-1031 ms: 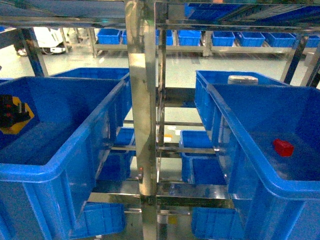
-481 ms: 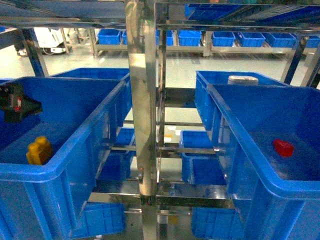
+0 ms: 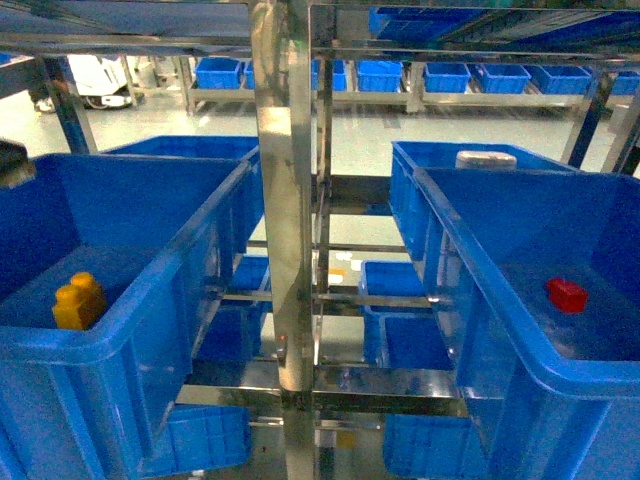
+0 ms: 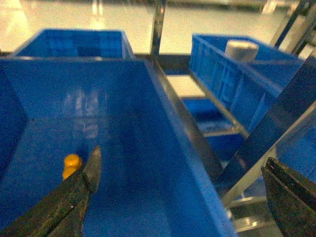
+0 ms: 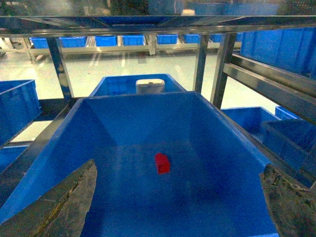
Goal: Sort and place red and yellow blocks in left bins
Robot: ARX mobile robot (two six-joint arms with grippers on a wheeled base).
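The orange-yellow block point(image 3: 78, 300) lies free on the floor of the large blue left bin point(image 3: 140, 325), near its front. In the left wrist view my left gripper point(image 4: 182, 158) hangs open over this bin, and the yellow block point(image 4: 71, 164) peeks out beside its left finger. The red block point(image 3: 567, 295) rests on the floor of the big blue crate on the right point(image 3: 470, 270). My right gripper point(image 5: 178, 167) is open above that crate, with the red block point(image 5: 162, 163) lying on the floor below, between its fingers.
A steel rack post point(image 3: 285, 200) stands between the two crates. Behind the right crate is a smaller blue bin holding a white object point(image 3: 485, 158). More blue bins sit on lower shelves point(image 3: 405, 300) and along the far wall.
My left gripper let go of the yellow block, which dropped to the left bin's floor. The gripper then pulled back up and left, almost out of the head view. The red block stayed put.
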